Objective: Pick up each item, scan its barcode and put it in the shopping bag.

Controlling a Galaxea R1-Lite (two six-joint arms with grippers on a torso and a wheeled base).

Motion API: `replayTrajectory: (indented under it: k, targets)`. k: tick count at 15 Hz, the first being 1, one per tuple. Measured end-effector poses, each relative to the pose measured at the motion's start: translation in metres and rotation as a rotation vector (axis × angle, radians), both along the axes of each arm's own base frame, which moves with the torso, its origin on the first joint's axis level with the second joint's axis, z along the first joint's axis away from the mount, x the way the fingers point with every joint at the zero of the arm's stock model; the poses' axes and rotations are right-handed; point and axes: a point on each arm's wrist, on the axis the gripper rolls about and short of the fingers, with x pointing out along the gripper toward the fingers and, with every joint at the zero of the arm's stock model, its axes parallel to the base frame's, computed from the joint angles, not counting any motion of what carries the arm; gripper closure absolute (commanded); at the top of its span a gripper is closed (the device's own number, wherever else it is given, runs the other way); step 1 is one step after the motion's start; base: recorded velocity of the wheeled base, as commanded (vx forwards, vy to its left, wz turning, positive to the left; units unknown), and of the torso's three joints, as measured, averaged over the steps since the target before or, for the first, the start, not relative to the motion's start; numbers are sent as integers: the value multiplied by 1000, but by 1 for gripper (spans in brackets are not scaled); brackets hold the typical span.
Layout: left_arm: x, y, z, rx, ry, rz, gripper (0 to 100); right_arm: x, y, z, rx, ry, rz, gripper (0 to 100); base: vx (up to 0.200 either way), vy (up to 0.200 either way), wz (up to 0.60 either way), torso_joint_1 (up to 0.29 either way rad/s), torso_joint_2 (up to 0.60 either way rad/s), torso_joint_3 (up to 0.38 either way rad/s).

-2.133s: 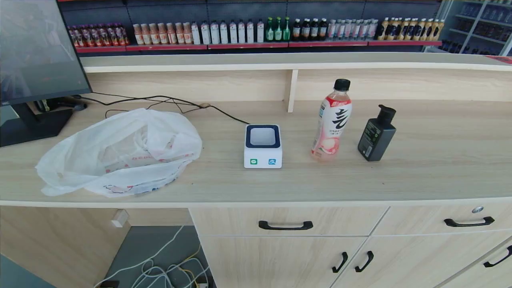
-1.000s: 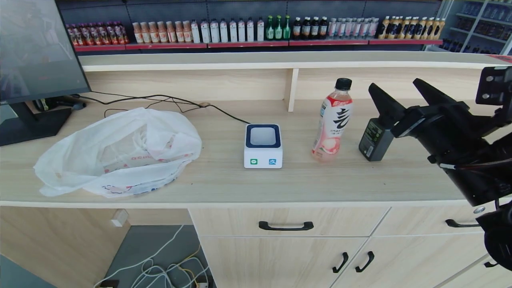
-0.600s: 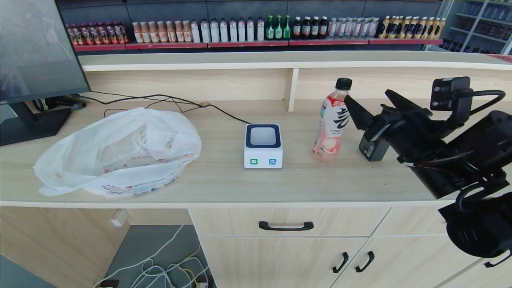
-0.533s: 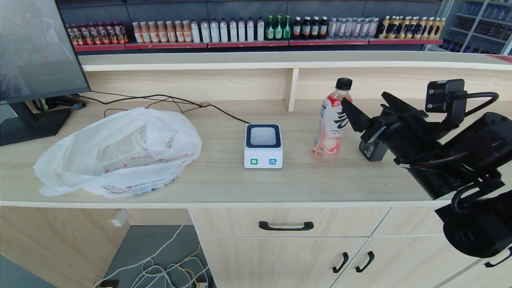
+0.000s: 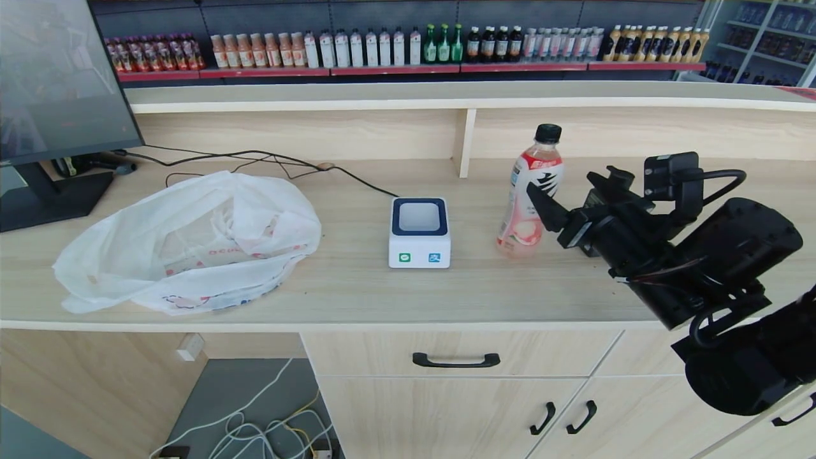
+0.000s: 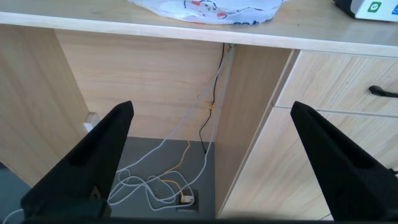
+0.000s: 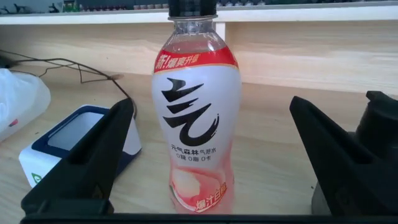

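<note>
Right gripper point(image 5: 564, 185) has its 2 fingers spread wide, holding nothing, with the bottle point(image 7: 196, 124) upright on the counter point(image 5: 357, 287) just ahead, lined up with their gap: clear plastic, pink drink, black cap, white label with red top band, big black character, peach picture low down.

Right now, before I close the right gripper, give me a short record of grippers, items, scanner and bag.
right gripper: open, fingers flanking the peach drink bottle, not gripping
left gripper: open, below the counter edge
peach drink bottle: upright on counter, right of scanner
dark pump bottle: right of the peach drink bottle
scanner: mid-counter, window up
shopping bag: left of scanner, mouth open
</note>
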Motion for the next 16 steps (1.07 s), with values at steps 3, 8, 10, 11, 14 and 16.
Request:
replayTrajectory:
  k: [3,8,10,11,14,16]
  targets:
    - [0,0,0,0,0,1,0,0,4,-7,-9,25,11,0,0,0,0,0,0,0]
    - [0,0,0,0,0,1,0,1,10,-14,-16,45,26,0,0,0,0,0,0,0]
    - [0,0,0,0,0,0,0,4,12,-18,-20,54,30,0,0,0,0,0,0,0]
    - [0,0,0,0,0,0,0,6,12,-20,-22,57,30,0,0,0,0,0,0,0]
    - [0,0,0,0,0,1,0,16,15,-25,-23,60,24,0,0,0,0,0,0,0]
    - [0,0,0,0,0,1,0,23,17,-29,-23,62,22,0,0,0,0,0,0,0]
